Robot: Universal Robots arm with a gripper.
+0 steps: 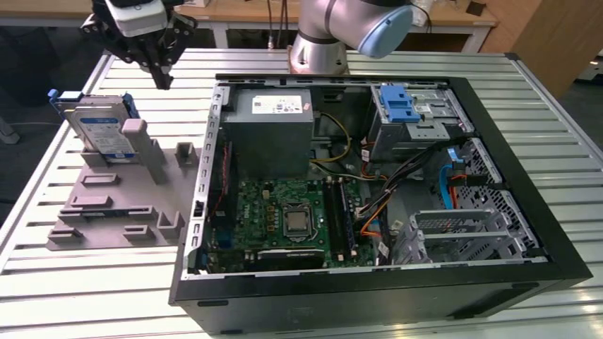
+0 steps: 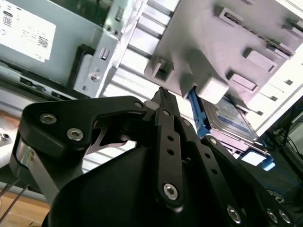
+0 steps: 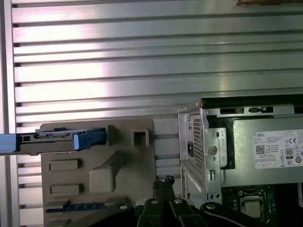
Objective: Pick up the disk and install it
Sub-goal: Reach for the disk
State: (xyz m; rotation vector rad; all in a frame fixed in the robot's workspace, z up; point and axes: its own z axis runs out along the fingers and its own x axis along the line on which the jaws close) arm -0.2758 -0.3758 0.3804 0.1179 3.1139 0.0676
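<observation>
The disk point(image 1: 99, 131) is a silver hard drive with a blue-and-white label and a blue frame. It stands tilted on edge in a grey holder point(image 1: 113, 205) on the table, at the exterior view's left. My gripper point(image 1: 164, 79) hangs above the table just behind the disk, toward the computer case, and touches nothing. Its black fingers are shut tip to tip with nothing between them, as seen in both wrist views point(image 2: 161, 92) point(image 3: 165, 180). The first wrist view shows the disk point(image 3: 61, 138) edge-on in the holder point(image 3: 94, 161). In the second wrist view the disk point(image 2: 232, 118) lies beyond the fingertips.
An open black computer case point(image 1: 527, 212) lies flat on the slatted metal table point(image 1: 113, 296). Inside are a grey power supply box point(image 1: 273, 127), a green motherboard point(image 1: 282, 212) and a silver drive cage with a blue latch point(image 1: 405, 106). The arm's base point(image 1: 320, 42) stands behind the case.
</observation>
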